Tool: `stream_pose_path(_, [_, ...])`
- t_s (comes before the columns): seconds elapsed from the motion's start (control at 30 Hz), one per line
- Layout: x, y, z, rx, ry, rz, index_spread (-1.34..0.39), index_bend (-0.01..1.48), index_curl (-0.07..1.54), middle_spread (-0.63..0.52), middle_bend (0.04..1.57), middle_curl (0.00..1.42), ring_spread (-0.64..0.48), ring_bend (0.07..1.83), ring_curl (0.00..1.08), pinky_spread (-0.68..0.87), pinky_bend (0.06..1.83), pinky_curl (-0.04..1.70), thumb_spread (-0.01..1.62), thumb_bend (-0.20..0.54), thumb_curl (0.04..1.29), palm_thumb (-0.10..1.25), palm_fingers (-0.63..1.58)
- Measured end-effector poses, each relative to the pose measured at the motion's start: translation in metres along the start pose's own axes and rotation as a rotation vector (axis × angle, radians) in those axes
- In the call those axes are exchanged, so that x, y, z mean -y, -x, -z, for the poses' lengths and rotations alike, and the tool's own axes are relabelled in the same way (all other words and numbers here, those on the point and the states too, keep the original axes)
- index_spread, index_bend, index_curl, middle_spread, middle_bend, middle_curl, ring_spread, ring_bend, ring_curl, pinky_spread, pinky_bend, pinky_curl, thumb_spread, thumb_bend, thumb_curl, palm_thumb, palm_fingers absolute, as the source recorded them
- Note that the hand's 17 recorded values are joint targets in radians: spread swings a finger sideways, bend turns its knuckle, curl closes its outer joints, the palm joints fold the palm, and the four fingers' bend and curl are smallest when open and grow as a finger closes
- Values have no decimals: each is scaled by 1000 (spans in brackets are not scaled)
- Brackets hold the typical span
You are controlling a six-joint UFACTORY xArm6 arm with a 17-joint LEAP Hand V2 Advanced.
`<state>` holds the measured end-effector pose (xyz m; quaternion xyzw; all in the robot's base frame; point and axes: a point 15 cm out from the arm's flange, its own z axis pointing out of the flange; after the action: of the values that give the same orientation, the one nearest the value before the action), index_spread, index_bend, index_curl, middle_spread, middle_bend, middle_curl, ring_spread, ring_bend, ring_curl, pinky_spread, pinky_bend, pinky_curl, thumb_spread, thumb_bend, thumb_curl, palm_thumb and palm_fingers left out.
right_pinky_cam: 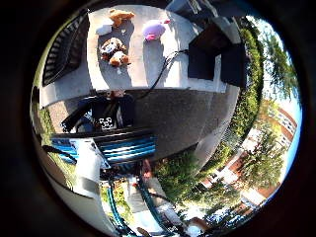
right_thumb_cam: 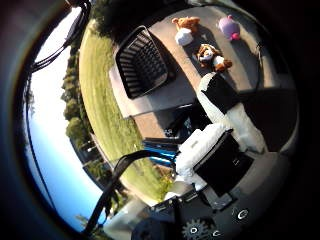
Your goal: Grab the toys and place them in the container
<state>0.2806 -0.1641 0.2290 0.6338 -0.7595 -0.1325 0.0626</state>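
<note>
Three plush toys lie on a grey table [right_pinky_cam: 148, 69]: an orange-brown one with a white part [right_thumb_cam: 185, 26], a brown and white dog [right_thumb_cam: 212, 56] and a pink one [right_thumb_cam: 229, 26]. A black slatted basket [right_thumb_cam: 142, 62] stands on the same table, beside the toys. All of them look small and far from the palm. My hand [right_thumb_cam: 220, 150] shows as white and black fingers reaching out fairly straight, with nothing between them and well away from the toys.
A black box [right_pinky_cam: 207, 54] stands at the table's other end, past the pink toy. A blue and black frame [right_pinky_cam: 123, 145] sits on the paving near the table's edge. Grass, trees and buildings lie around.
</note>
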Motion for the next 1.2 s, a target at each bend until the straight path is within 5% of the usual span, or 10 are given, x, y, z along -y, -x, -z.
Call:
stream_pose_path(0.43, [49,-35,-7,13,16,-16,-180,163,342,33,175,321,261,215,326,398,256,243,1275,-25,364,663,283])
stream_pose_path(0.8, [194,-79,-49,-83,-141,57,-237,145,295,36,139,295,240,268,346,390,376,280,1214,-28,371,632,119])
stream_pose_path(1.2, [313,-136,-151,-191,-117,137,-294,158,243,52,163,287,245,330,348,404,472,297,1156,-28,345,598,-3])
